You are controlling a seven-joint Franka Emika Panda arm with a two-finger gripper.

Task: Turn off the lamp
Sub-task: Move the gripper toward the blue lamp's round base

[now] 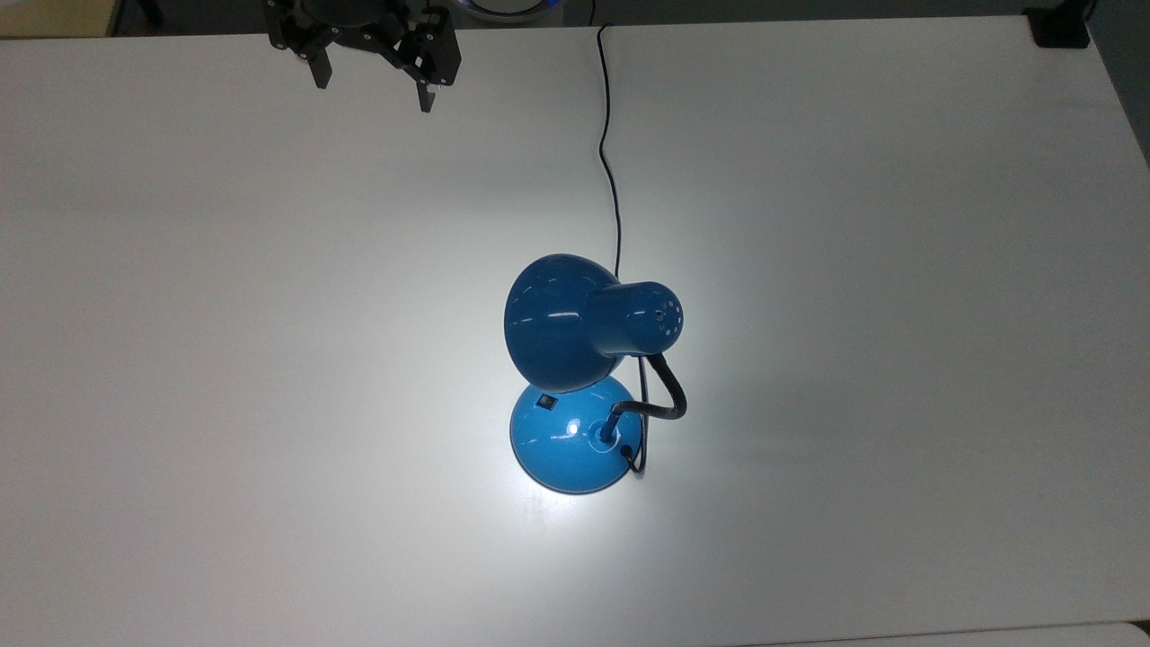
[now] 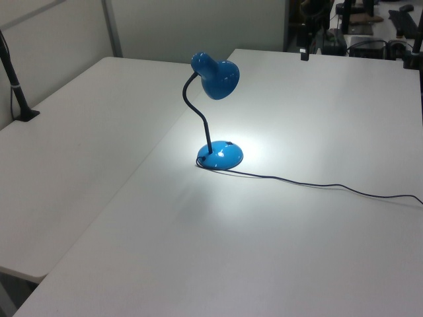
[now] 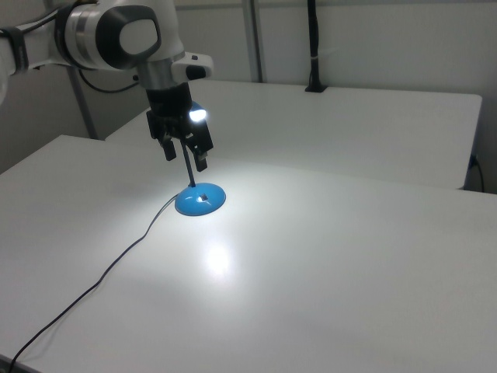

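Blue lamp (image 1: 588,377) stands lit mid-counter (image 1: 180,359), well apart from your hand (image 1: 373,85), which hangs empty with fingers spread wide. The switch (image 1: 547,401) sits tucked under the shade (image 1: 557,319); you risk knocking the shade or tipping the lamp.

Surface finishes, lamp lit

The lamp (image 1: 575,341): glossy blue shade and domed base with sharp highlights, looks like painted metal or hard plastic; matt black gooseneck (image 1: 660,395); thin black cord (image 1: 608,144), smooth. Switch (image 1: 547,402) small, black, plastic-looking. Table (image 1: 180,359): smooth matt white top, faint sheen under the light pool. Gripper (image 1: 373,67): matt black. Arm casing (image 3: 116,35): smooth white, slight gloss.
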